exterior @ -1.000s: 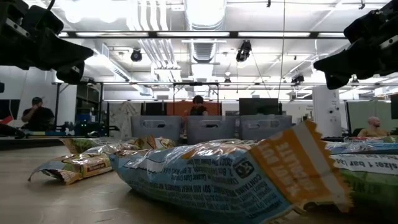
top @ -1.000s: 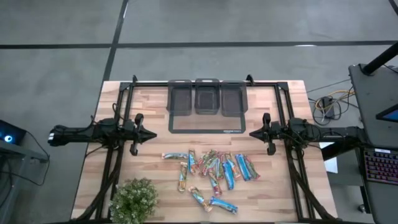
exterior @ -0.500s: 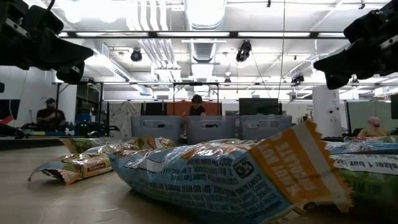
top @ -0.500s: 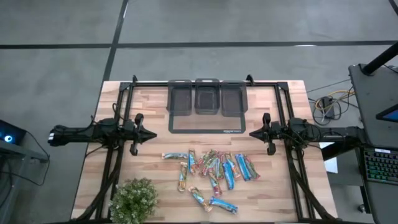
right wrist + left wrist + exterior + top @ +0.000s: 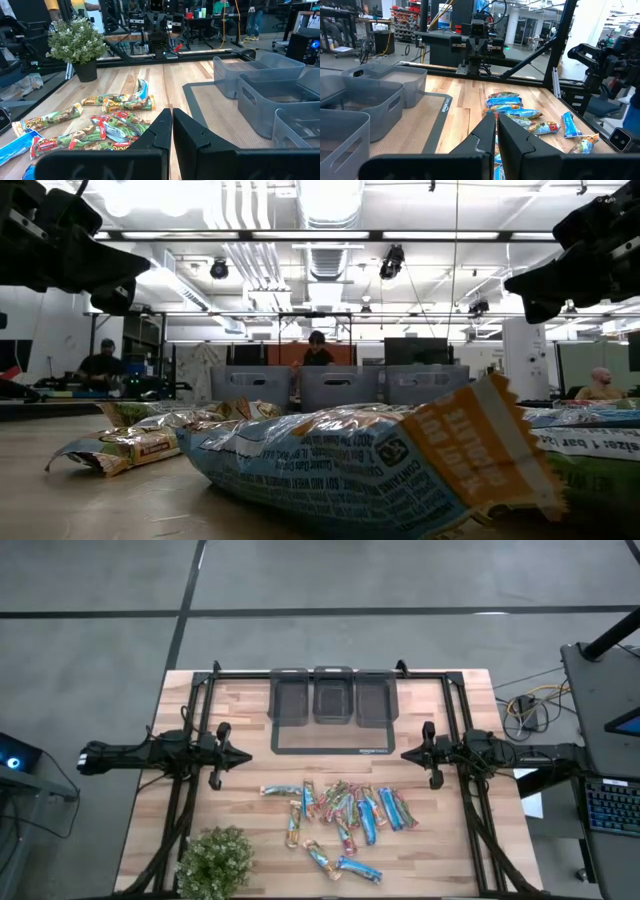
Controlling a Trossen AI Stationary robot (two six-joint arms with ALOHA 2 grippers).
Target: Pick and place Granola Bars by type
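Several granola bars (image 5: 340, 808) in blue and in multicoloured wrappers lie scattered on the wooden table's near half; they also show in the left wrist view as granola bars (image 5: 520, 114) and in the right wrist view as granola bars (image 5: 107, 127). My left gripper (image 5: 247, 755) hovers shut at the table's left side, pointing level toward the right. My right gripper (image 5: 404, 754) hovers shut at the right side, pointing level toward the left. Both stand above the table and hold nothing.
Three grey bins (image 5: 333, 698) stand in a row on a dark mat (image 5: 332, 745) at the table's far middle. A potted green plant (image 5: 215, 862) sits at the near left corner. People are at desks in the room behind the table.
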